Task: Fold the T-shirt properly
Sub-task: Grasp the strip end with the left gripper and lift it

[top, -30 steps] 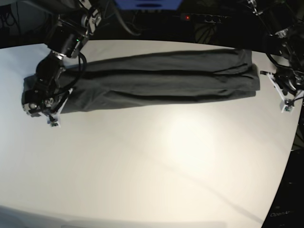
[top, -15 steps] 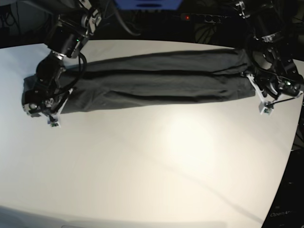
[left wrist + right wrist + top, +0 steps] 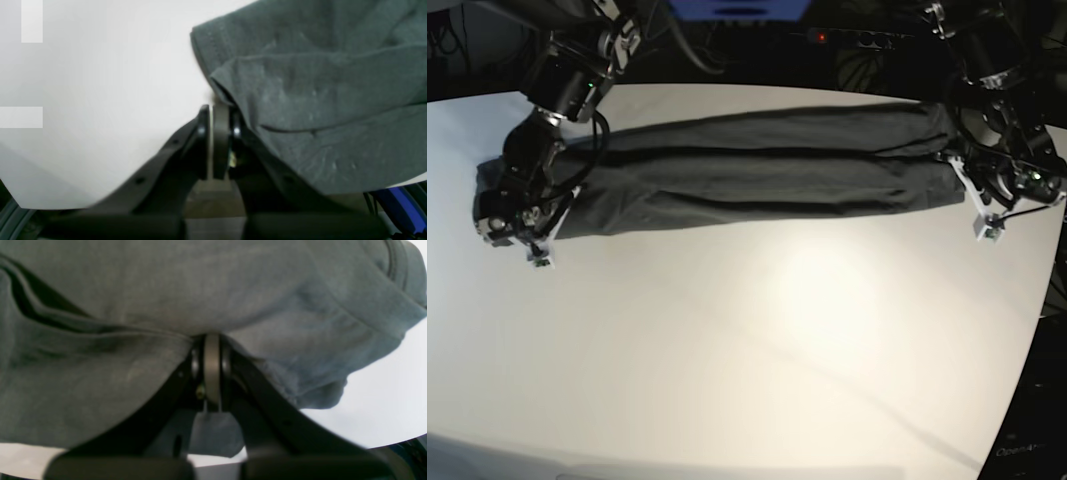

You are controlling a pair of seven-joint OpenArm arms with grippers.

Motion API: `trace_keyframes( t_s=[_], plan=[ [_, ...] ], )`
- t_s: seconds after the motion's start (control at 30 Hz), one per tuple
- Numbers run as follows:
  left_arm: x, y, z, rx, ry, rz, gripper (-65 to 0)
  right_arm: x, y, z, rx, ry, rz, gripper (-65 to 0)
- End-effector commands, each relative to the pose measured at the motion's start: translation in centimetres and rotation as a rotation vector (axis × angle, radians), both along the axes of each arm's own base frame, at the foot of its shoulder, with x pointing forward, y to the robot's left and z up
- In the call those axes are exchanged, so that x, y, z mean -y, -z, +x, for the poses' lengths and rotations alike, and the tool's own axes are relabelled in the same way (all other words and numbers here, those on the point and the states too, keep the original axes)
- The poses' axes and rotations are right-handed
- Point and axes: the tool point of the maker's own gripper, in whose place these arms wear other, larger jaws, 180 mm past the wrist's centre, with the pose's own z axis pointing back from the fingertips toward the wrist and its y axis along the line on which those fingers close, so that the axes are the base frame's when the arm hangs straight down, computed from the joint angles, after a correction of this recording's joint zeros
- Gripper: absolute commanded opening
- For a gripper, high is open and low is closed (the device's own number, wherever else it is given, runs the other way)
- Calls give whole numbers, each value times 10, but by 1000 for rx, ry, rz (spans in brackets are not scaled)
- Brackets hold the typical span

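The dark grey T-shirt lies folded into a long narrow band across the back of the white table. At the band's left end in the base view, my right gripper is shut on the T-shirt. In the right wrist view the cloth bunches right at the closed tips of that gripper. My left gripper sits at the band's right end. In the left wrist view the left gripper is shut beside the shirt's hemmed corner, with cloth lying over one finger and none visibly pinched.
The table's right edge runs close behind the left arm. Beyond the back edge it is dark, with cables and a blue object. A blue part shows low in the left wrist view.
The left arm has swung in from the table's right edge to the shirt's right end and has since settled there. The right arm has not moved, but the shirt's right end has been pushed in a little.
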Motion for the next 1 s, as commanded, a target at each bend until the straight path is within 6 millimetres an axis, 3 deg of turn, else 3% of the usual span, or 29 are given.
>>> trace_keyframes(
  t_s=[0.0, 0.13, 0.2, 0.4, 0.7, 0.97],
  plan=[
    [-9, -13, 8, 33, -3, 26, -597, -5, -1, 6, 19, -7, 17, -644],
    [-18, -20, 10, 75, -41, -12, -442, -5, -1, 6, 17, -7, 17, -644],
    [-20, -23, 11, 106, -59, -56, -397, -5, 0, 5, 16, -7, 17, -644],
    [-22, -28, 5, 138, -59, -132, -391, -5, 0, 4, 14, -7, 17, -644],
    [5, 1, -9, 86, -104, -331, -391, -5, 0, 3, 13, -7, 17, -644],
    [11, 7, -12, 75, -116, -371, -391, -5, 1, 3, 11, -7, 17, -644]
  ],
)
